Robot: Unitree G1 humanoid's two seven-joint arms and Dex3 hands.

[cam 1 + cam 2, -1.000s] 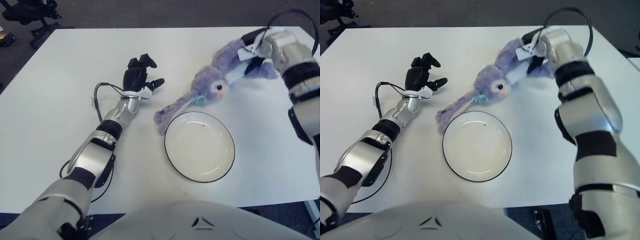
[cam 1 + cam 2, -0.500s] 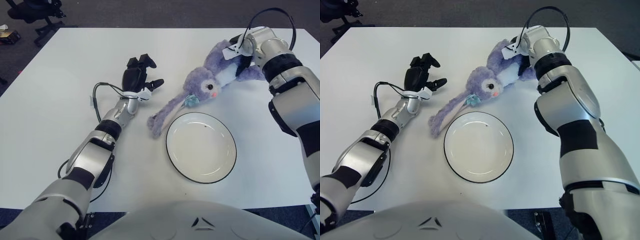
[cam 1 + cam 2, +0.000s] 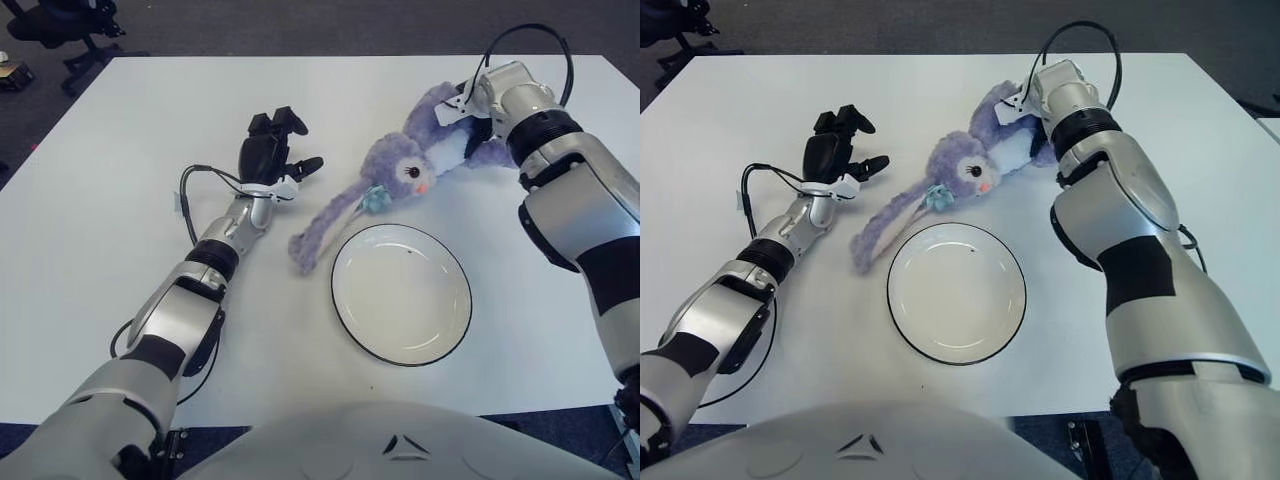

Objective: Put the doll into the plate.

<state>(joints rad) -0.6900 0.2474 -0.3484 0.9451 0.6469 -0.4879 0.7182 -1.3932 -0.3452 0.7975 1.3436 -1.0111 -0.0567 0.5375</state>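
- Left hand (image 3: 270, 155): black three-finger unit at the left-centre of the white tabletop (image 3: 100, 200), raised on its forearm, fingers loosely spread and holding nothing; it shows just left of the doll's long ears, apart from them.
- Doll (image 3: 400, 172): purple plush rabbit lying on its side on the tabletop, head toward the centre, two long ears trailing toward the near left, body toward the far right. A small teal bow sits at the base of the ears. The ear tips lie just left of the plate's rim; no part of the doll is inside the plate.
- Plate (image 3: 345, 310): white, round, dark-rimmed, lying flat on the tabletop just on the near side of the doll's head.
- Right hand (image 3: 478, 98): at the far right, closed around the doll's body, its fingers partly buried in the plush.
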